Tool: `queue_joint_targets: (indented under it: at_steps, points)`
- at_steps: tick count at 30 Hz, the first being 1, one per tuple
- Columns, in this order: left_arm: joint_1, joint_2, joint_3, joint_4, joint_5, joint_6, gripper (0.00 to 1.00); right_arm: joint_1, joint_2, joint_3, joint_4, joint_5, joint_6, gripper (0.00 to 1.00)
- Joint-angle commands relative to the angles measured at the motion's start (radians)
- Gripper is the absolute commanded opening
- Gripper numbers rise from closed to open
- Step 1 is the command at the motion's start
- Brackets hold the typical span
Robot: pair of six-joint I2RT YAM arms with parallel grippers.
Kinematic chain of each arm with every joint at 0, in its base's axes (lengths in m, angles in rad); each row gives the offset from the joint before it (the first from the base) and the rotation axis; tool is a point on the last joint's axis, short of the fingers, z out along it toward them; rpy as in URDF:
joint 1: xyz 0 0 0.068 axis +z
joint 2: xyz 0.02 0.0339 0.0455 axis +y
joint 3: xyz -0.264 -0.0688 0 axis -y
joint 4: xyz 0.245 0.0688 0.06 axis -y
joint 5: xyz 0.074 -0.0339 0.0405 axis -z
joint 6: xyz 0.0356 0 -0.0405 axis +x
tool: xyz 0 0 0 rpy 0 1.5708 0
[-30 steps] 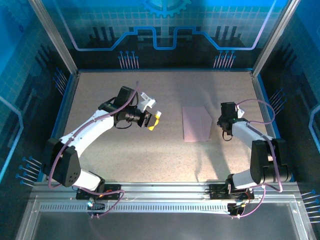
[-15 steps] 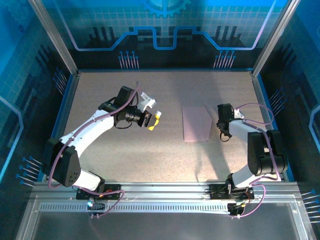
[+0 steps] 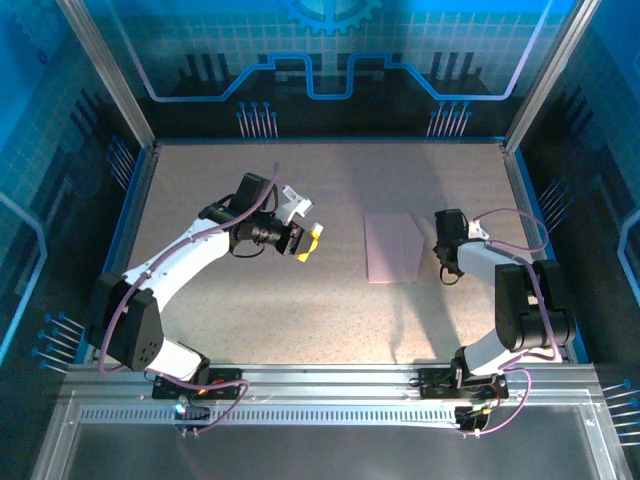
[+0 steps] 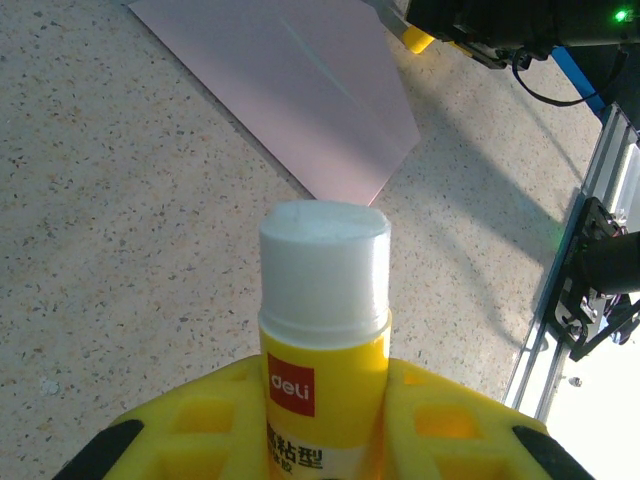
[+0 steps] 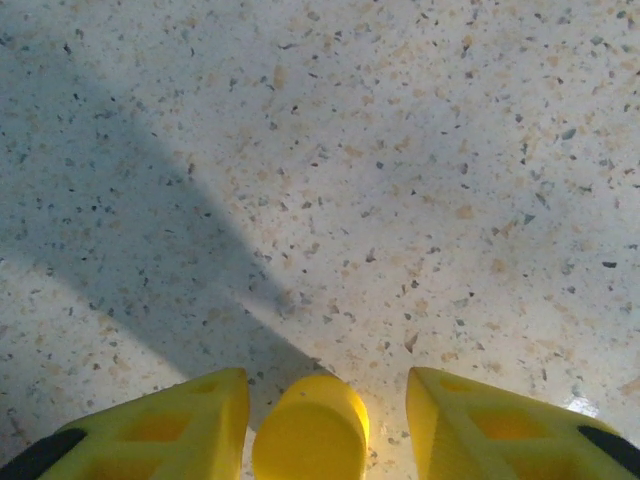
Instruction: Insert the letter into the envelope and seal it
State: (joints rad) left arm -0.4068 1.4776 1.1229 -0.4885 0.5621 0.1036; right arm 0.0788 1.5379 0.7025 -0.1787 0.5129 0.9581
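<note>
Here, the left gripper (image 4: 325,425) clamps a yellow glue stick (image 4: 324,290) near the pink envelope (image 4: 290,90). The right gripper (image 5: 325,385) stands open around a small yellow cylinder (image 5: 312,435).

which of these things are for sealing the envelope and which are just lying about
For the job: pink envelope; glue stick, in the left gripper; yellow cap, between the jaws of the right gripper.
Just there: speckled table; blue backdrop.
</note>
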Motion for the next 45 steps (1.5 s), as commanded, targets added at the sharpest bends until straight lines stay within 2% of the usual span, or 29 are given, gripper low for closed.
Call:
queue_joint_targets:
  at_steps: [1, 4, 9, 16, 17, 21, 28, 31, 35, 38, 41, 45]
  points:
    - [0.001, 0.006, 0.013, -0.004, 0.022, -0.012, 0.0, 0.016, -0.061, -0.008, 0.009, 0.014, 0.01, 0.49]
    - [0.001, -0.003, 0.014, -0.002, 0.021, -0.012, 0.0, 0.031, -0.145, 0.01, -0.016, 0.001, -0.001, 0.54]
    - [0.001, 0.007, 0.031, -0.002, 0.01, -0.022, 0.0, 0.076, -0.257, 0.048, -0.034, -0.08, -0.057, 0.72]
    - [0.001, -0.018, 0.064, 0.063, 0.019, -0.124, 0.0, 0.105, -0.33, 0.129, -0.116, -0.284, -0.206, 0.91]
    - [0.002, -0.027, 0.064, 0.085, 0.003, -0.149, 0.0, 0.119, -0.336, 0.153, -0.142, -0.295, -0.244, 0.99]
    - [0.0, -0.058, 0.05, 0.217, -0.04, -0.304, 0.0, 0.208, -0.364, 0.243, -0.231, -0.253, -0.354, 1.0]
    - [0.001, -0.084, 0.023, 0.447, -0.055, -0.585, 0.0, 0.207, -0.48, 0.183, -0.1, -0.477, -0.352, 1.0]
    - [0.0, -0.103, -0.002, 0.498, -0.078, -0.66, 0.0, 0.239, -0.473, 0.217, -0.169, -0.532, -0.366, 1.0]
    - [0.0, -0.134, -0.038, 0.522, -0.147, -0.738, 0.0, 0.397, -0.446, 0.335, -0.325, -0.425, -0.468, 0.96]
    - [-0.002, -0.149, -0.054, 0.518, -0.225, -0.797, 0.0, 0.494, -0.416, 0.402, -0.401, -0.371, -0.488, 0.92]
    - [-0.009, -0.154, -0.044, 0.487, -0.29, -0.839, 0.0, 0.578, -0.372, 0.45, -0.443, -0.329, -0.503, 0.88]
    - [-0.032, -0.161, -0.034, 0.461, -0.361, -0.881, 0.0, 0.659, -0.31, 0.499, -0.444, -0.335, -0.518, 0.85]
